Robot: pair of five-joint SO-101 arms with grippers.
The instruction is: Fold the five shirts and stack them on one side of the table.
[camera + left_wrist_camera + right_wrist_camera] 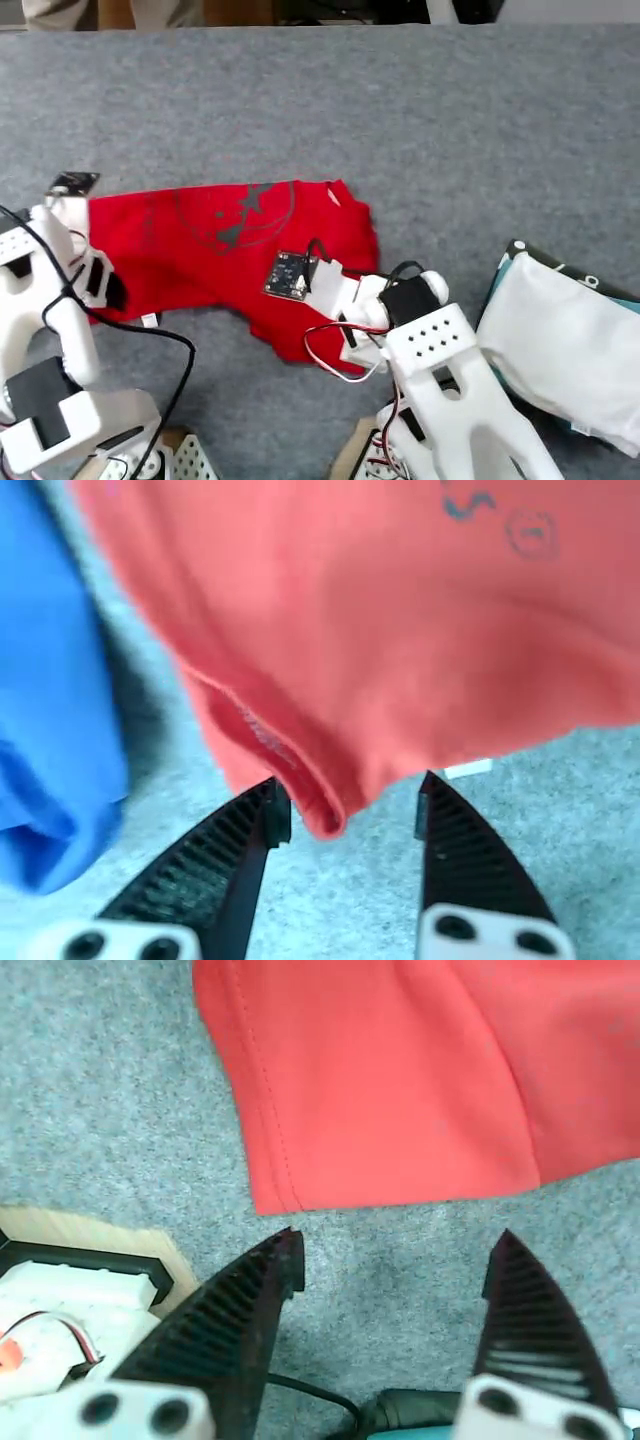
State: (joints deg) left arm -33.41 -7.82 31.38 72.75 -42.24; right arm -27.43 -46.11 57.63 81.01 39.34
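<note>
bench (400,110) carried all | red shirt (200,255) lay folded in half left of centre | folded pile (560,345) sat at right edge | left fingers (215,865) released, straddled shirt hem | right fingers (235,1320) released, just short of hem | judged: both needed firm, level hem pinches before folding

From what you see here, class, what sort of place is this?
Probably a robotics lab bench: white robot arms at a grey table, a red shirt laid out, folded shirts stacked alongside.
</note>
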